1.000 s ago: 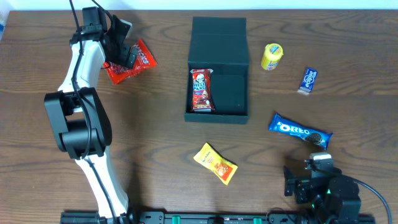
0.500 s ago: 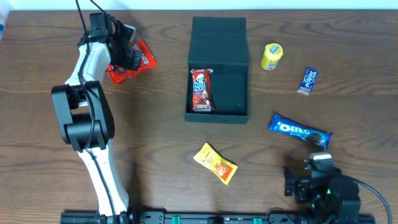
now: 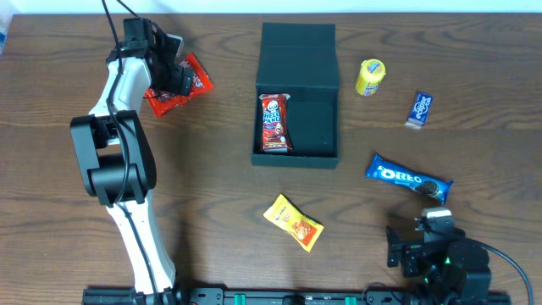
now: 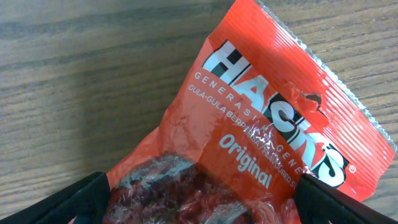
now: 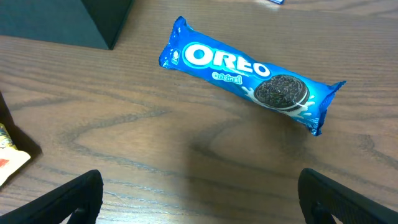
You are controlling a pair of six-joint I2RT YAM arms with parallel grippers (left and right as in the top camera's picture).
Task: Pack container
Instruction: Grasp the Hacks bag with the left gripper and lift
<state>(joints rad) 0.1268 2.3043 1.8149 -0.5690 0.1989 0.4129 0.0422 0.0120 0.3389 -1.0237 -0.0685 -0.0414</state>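
Note:
The container point(image 3: 315, 127), a dark teal box, stands open at the table's middle with its flap lid point(image 3: 298, 44) folded back. A red-brown snack bar point(image 3: 274, 123) lies inside along its left wall. My left gripper point(image 3: 172, 73) is open at the far left, low over a red Hacks candy packet point(image 3: 193, 83). In the left wrist view that red Hacks packet point(image 4: 261, 124) fills the frame, and the gripper point(image 4: 202, 208) has one finger on each side of the packet's near end. My right gripper point(image 5: 199, 205) is open above bare wood at the front right.
A blue Oreo pack point(image 3: 408, 177) lies just beyond the right gripper, and the Oreo pack point(image 5: 249, 74) shows slanted in the right wrist view. A yellow snack packet point(image 3: 293, 222) lies in front of the box. A yellow round pack point(image 3: 370, 76) and a small blue packet point(image 3: 419, 109) lie to its right.
The left arm's lower links have swung a little to the right while its gripper stayed over the red packet. The right arm and all the snacks are where they were.

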